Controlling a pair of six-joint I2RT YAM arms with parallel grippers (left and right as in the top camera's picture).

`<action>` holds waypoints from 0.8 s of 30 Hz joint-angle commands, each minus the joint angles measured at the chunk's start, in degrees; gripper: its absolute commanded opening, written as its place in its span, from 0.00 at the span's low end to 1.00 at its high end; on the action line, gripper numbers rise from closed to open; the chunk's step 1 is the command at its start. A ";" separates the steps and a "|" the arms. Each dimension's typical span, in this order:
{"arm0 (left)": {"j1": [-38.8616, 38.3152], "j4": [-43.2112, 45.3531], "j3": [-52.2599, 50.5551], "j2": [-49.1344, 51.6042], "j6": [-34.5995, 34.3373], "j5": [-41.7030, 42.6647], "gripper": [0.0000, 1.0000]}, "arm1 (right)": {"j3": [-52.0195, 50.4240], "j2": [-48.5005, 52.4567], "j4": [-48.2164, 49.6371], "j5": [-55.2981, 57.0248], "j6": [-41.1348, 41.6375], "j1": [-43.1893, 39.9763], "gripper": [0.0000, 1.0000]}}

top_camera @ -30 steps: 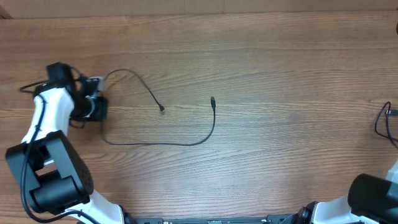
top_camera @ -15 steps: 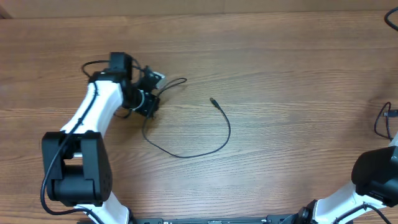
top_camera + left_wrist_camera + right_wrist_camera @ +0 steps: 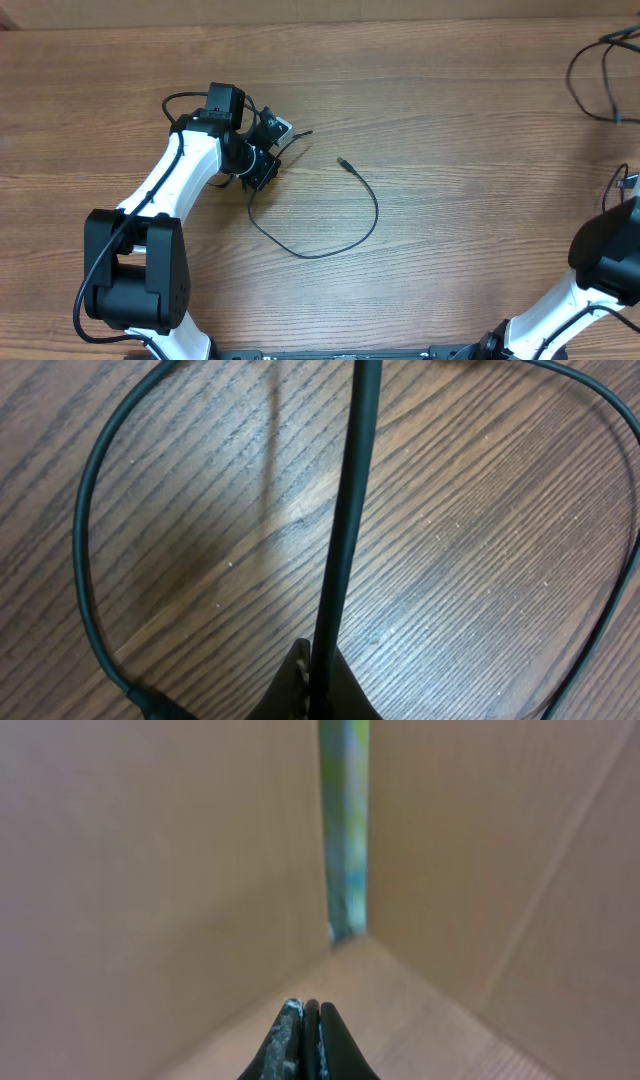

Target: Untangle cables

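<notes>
My left hand is closed on a thin black cable. In the left wrist view the cord runs straight up out of my pinched fingertips, and the rest of it curves wide on both sides over the wood grain. From above, that cable drops from my hand, sweeps round in one open loop on the tabletop and ends at a small plug lying free, well apart from my hand. A short tail pokes out just beside my hand.

My right hand shows fingertips pressed together with nothing visible between them, facing cardboard walls.

I judge this cable essentially freed: its loop crosses no other cord. What is left is to lay it out and let go. The dark cords at the far right edge may need work; I cannot tell whether they are cables or arm wiring.
</notes>
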 commanded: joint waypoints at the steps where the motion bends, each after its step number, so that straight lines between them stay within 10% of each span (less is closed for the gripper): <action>1: -0.28 0.00 0.33 0.55 1.01 1.09 0.04 | -0.04 1.40 -1.99 0.76 0.17 -0.81 0.04; 16: -0.39 0.00 0.33 0.55 1.01 1.09 0.04 | -0.13 6.49 -17.62 1.90 11.56 -4.81 0.04; 20: -0.39 0.00 0.33 0.55 1.01 1.09 0.04 | -0.13 6.49 -19.45 1.09 11.52 -4.96 0.68; 24: -0.39 -0.02 0.33 0.55 0.79 1.11 0.04 | 0.09 6.47 -19.93 -1.53 10.23 -4.81 1.00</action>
